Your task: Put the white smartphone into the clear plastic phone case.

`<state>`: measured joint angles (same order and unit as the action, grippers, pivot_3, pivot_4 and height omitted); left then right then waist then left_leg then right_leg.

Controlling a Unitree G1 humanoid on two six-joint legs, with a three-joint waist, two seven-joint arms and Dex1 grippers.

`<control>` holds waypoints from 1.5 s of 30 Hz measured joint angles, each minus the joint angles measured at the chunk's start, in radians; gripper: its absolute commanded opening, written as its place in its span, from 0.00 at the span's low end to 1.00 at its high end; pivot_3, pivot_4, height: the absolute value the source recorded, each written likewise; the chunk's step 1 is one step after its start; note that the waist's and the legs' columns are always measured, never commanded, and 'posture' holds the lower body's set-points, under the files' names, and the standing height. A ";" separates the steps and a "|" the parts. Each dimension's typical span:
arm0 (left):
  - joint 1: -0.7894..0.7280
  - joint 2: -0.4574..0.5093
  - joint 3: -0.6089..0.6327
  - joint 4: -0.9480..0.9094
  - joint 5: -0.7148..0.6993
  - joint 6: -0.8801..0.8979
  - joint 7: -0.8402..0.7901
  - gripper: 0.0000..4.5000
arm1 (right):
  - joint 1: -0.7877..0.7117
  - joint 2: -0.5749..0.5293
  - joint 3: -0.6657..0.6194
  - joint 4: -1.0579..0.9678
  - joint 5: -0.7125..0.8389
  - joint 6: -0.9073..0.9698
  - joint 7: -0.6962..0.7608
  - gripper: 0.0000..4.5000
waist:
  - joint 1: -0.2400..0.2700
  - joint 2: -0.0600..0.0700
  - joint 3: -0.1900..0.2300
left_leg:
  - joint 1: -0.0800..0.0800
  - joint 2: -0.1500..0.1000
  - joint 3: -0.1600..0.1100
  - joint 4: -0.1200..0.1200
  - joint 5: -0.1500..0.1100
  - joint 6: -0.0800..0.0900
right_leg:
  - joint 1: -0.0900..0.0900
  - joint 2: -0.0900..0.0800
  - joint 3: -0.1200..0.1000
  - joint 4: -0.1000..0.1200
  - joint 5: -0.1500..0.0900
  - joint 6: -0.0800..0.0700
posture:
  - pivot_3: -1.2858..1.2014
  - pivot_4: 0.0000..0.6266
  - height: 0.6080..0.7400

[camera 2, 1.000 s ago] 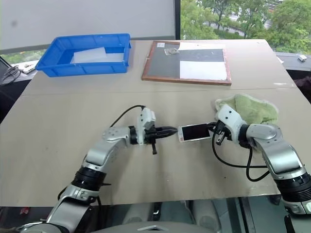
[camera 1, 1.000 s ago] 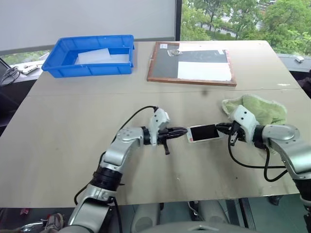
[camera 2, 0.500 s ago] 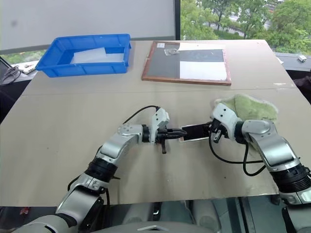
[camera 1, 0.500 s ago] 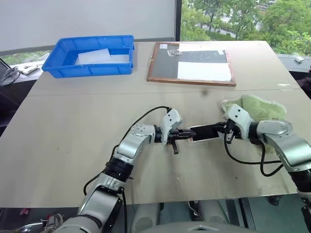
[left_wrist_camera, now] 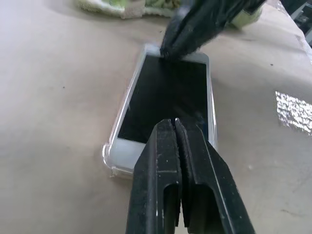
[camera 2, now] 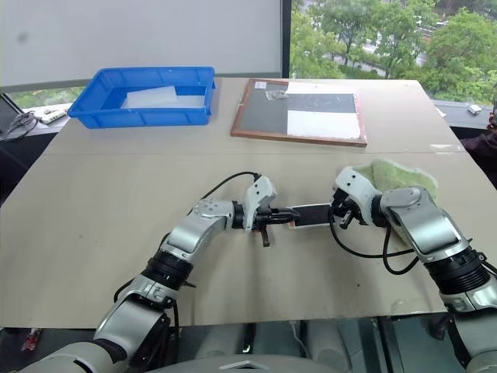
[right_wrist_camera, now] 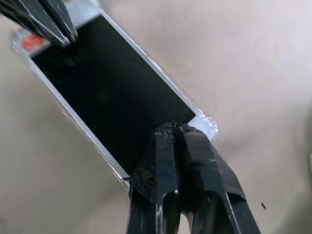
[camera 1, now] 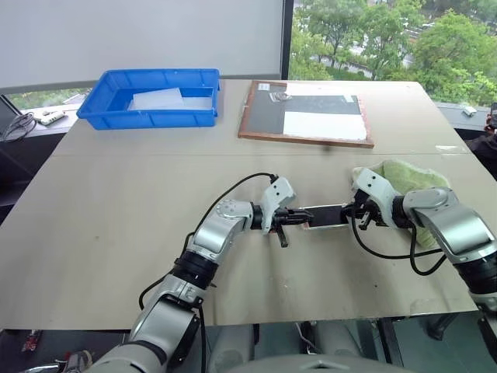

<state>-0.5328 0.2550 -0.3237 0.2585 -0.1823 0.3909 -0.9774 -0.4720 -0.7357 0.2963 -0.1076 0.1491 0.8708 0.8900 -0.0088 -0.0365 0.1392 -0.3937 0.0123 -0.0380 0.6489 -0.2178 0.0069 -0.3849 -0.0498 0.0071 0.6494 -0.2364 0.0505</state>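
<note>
On the tabletop [camera 1: 116, 202] I see the white smartphone [left_wrist_camera: 163, 95] lying flat in the clear plastic phone case [left_wrist_camera: 108, 157]. My left claw [left_wrist_camera: 178, 127] and right claw [right_wrist_camera: 173, 130], both pinched shut and holding nothing, press opposite ends. I'd push straight down evenly, seating each corner without sliding the screen.

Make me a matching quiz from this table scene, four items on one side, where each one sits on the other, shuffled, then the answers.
Things:
1. white smartphone with black glass screen
2. blue plastic bin
3. green cloth
4. wood-framed dark board

Places:
A. far left of the table
B. beside the right arm
C. between the two grippers' tips
D. far middle of the table

Pairs: 1-C, 2-A, 3-B, 4-D
</note>
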 measured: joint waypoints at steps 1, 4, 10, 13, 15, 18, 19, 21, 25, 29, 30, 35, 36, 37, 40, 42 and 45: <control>0.001 -0.003 0.000 0.010 0.004 0.002 0.004 0.02 | -0.009 0.013 0.012 0.025 -0.011 -0.001 0.001 0.00 | 0.000 -0.002 -0.005 | 0.001 0.000 0.000 -0.001 0.000 0.000 | 0.000 0.000 -0.001 -0.001 0.000 0.000 | 0.52 0.24 1.00; 0.001 -0.010 0.001 0.028 0.006 0.006 0.015 0.02 | -0.039 0.047 0.032 0.090 -0.034 -0.014 0.010 0.00 | -0.004 -0.005 -0.011 | 0.008 0.002 0.000 -0.003 -0.001 -0.002 | 0.008 -0.002 -0.001 -0.004 0.000 0.000 | 0.52 0.24 1.00; 0.006 -0.016 0.000 0.028 0.015 0.010 0.020 0.02 | -0.065 0.099 0.047 0.168 -0.090 -0.076 0.025 0.00 | -0.009 -0.012 -0.020 | 0.014 0.007 0.000 -0.007 -0.003 -0.006 | 0.013 -0.007 0.000 -0.009 0.000 0.000 | 0.52 0.24 1.00; 0.009 -0.019 0.002 0.028 0.021 0.012 0.028 0.02 | -0.017 0.113 0.030 0.163 -0.100 -0.200 0.017 0.00 | -0.008 -0.011 -0.021 | 0.015 0.007 0.000 -0.010 -0.004 -0.006 | 0.013 -0.007 -0.001 -0.009 0.000 0.000 | 0.52 0.24 1.00; 0.009 -0.018 0.006 0.028 0.020 0.011 0.035 0.02 | 0.038 0.141 -0.011 0.140 -0.076 -0.260 0.011 0.00 | -0.008 -0.008 -0.020 | 0.014 0.007 0.001 -0.012 -0.003 -0.006 | 0.010 -0.007 -0.001 -0.009 0.000 0.000 | 0.52 0.24 1.00; 0.015 -0.019 0.021 0.026 0.016 -0.009 0.037 0.02 | 0.116 0.160 -0.055 0.104 -0.050 -0.365 0.000 0.00 | -0.004 -0.003 -0.017 | 0.011 0.006 0.003 -0.014 -0.003 -0.005 | 0.007 -0.007 -0.003 -0.010 0.000 0.000 | 0.52 0.24 1.00; 0.032 -0.028 0.049 0.021 -0.002 -0.032 0.042 0.02 | 0.169 0.186 -0.101 0.098 -0.035 -0.435 -0.027 0.00 | -0.005 0.002 -0.014 | 0.010 0.005 0.005 -0.016 -0.001 -0.002 | 0.006 -0.006 -0.003 -0.010 0.000 0.000 | 0.52 0.24 1.00; 0.053 -0.041 0.093 -0.002 -0.025 -0.063 0.058 0.02 | 0.226 0.236 -0.160 0.093 0.003 -0.502 -0.061 0.00 | -0.005 0.006 -0.009 | 0.006 0.006 0.004 -0.016 -0.001 -0.001 | 0.002 -0.003 -0.004 -0.010 0.000 0.000 | 0.52 0.24 1.00; 0.066 -0.059 0.165 -0.052 -0.066 -0.102 0.097 0.30 | 0.265 0.314 -0.261 0.083 0.086 -0.510 -0.123 0.32 | -0.004 0.014 0.001 | -0.006 0.004 0.006 -0.014 0.000 -0.001 | -0.010 0.000 -0.001 -0.007 0.004 -0.001 | 0.52 0.24 1.00; 0.067 -0.058 0.249 -0.093 -0.130 -0.099 0.134 0.72 | 0.261 0.339 -0.342 0.036 0.147 -0.478 -0.197 0.73 | -0.003 0.021 0.018 | -0.009 -0.001 0.006 -0.014 0.000 -0.001 | -0.013 0.000 0.000 -0.007 0.004 0.002 | 0.52 0.24 1.00; 0.067 -0.054 0.266 -0.104 -0.142 -0.091 0.137 0.80 | 0.255 0.338 -0.355 0.026 0.151 -0.475 -0.207 0.83 | -0.004 0.022 0.020 | -0.009 -0.001 0.006 -0.014 0.000 -0.001 | -0.013 0.000 0.000 -0.007 0.004 0.002 | 0.52 0.24 1.00; 0.068 -0.026 0.281 -0.155 -0.176 -0.053 0.138 0.98 | 0.248 0.310 -0.358 -0.011 0.161 -0.457 -0.215 0.99 | -0.003 0.022 0.022 | -0.018 -0.002 0.008 -0.014 0.000 -0.001 | -0.021 0.000 -0.002 -0.007 0.005 0.000 | 0.52 0.24 1.00; 0.069 -0.018 0.284 -0.163 -0.179 -0.048 0.134 0.98 | 0.253 0.296 -0.357 -0.021 0.162 -0.456 -0.207 0.99 | -0.002 0.022 0.022 | -0.023 -0.002 0.008 -0.013 0.000 -0.001 | -0.024 0.000 -0.003 -0.007 0.006 0.000 | 0.52 0.24 1.00; 0.077 -0.006 0.285 -0.172 -0.185 -0.042 0.130 0.98 | 0.266 0.273 -0.354 -0.044 0.164 -0.457 -0.193 0.99 | -0.002 0.022 0.023 | -0.023 -0.002 0.008 -0.013 0.000 -0.001 | -0.025 0.000 -0.002 -0.007 0.006 0.000 | 0.52 0.24 1.00; 0.106 0.011 0.286 -0.198 -0.202 -0.027 0.126 0.98 | 0.306 0.230 -0.351 -0.093 0.165 -0.460 -0.166 0.99 | -0.002 0.022 0.023 | -0.023 -0.002 0.008 -0.013 0.000 -0.001 | -0.025 0.000 -0.002 -0.007 0.005 0.000 | 0.52 0.24 1.00; 0.127 0.021 0.286 -0.220 -0.214 -0.024 0.122 0.98 | 0.348 0.216 -0.348 -0.128 0.166 -0.462 -0.156 0.99 | -0.002 0.022 0.023 | -0.023 -0.002 0.008 -0.013 0.000 -0.001 | -0.025 0.000 -0.002 -0.007 0.005 0.000 | 0.52 0.24 1.00; 0.162 0.048 0.286 -0.259 -0.217 -0.025 0.108 0.98 | 0.412 0.201 -0.350 -0.173 0.168 -0.477 -0.152 0.99 | -0.003 0.022 0.024 | -0.022 -0.002 0.008 -0.013 0.000 -0.001 | -0.025 0.000 -0.002 -0.007 0.005 0.000 | 0.52 0.24 1.00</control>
<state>-0.3712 0.3029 -0.0374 -0.0002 -0.3989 0.3662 -0.8698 -0.0603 -0.5350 -0.0539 -0.2810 0.3175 0.3939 0.7376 -0.0115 -0.0148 0.1631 -0.4162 0.0104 -0.0296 0.6355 -0.2180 0.0064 -0.4096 -0.0498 0.0047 0.6428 -0.2312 0.0507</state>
